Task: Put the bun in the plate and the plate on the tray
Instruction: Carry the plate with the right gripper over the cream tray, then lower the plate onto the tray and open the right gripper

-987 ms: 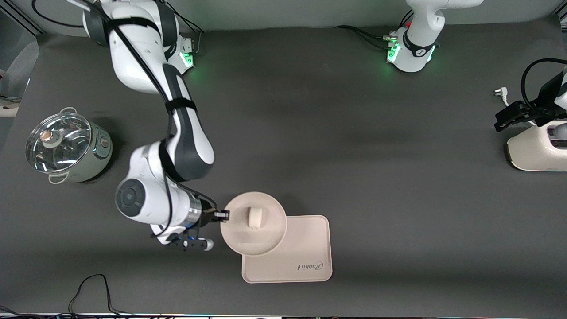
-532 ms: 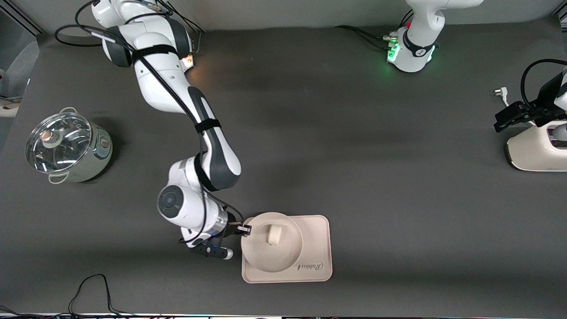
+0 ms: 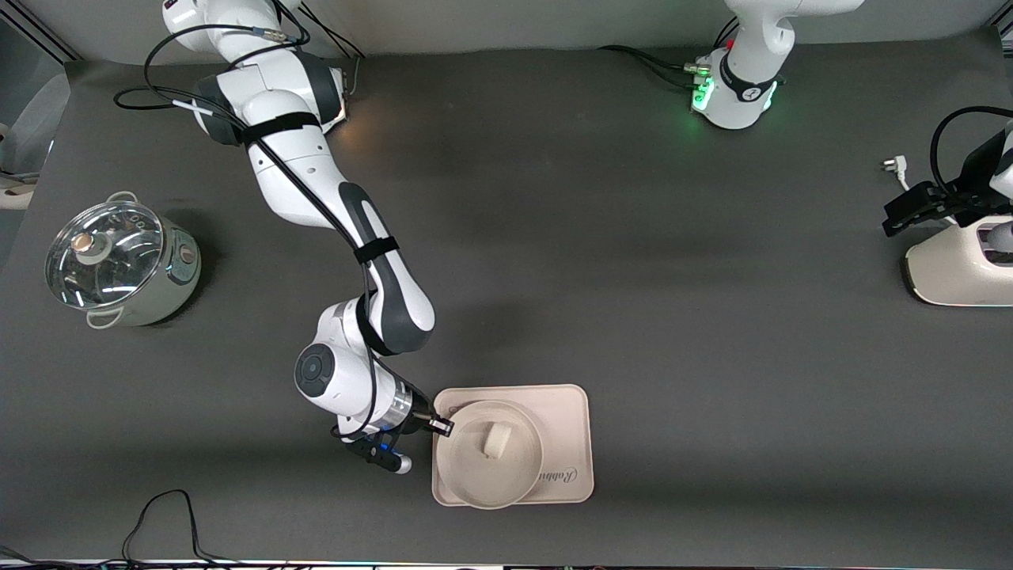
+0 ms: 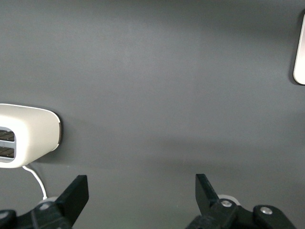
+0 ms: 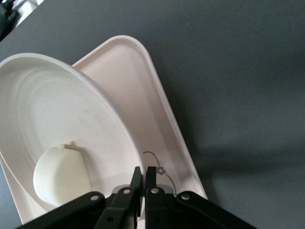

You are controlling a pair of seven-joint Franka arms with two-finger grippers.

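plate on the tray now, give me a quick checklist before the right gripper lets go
1. Bun lying in the plate: ok.
2. Plate over the tray, rim slightly past its near edge: ok.
3. Plate resting flat on the tray: cannot tell; in the right wrist view it looks tilted.
4. Right gripper shut on the plate's rim: ok.
5. Left gripper open over bare table beside the toaster, waiting: ok.

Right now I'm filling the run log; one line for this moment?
right hand: shut on plate rim | bun: in plate | plate: over tray
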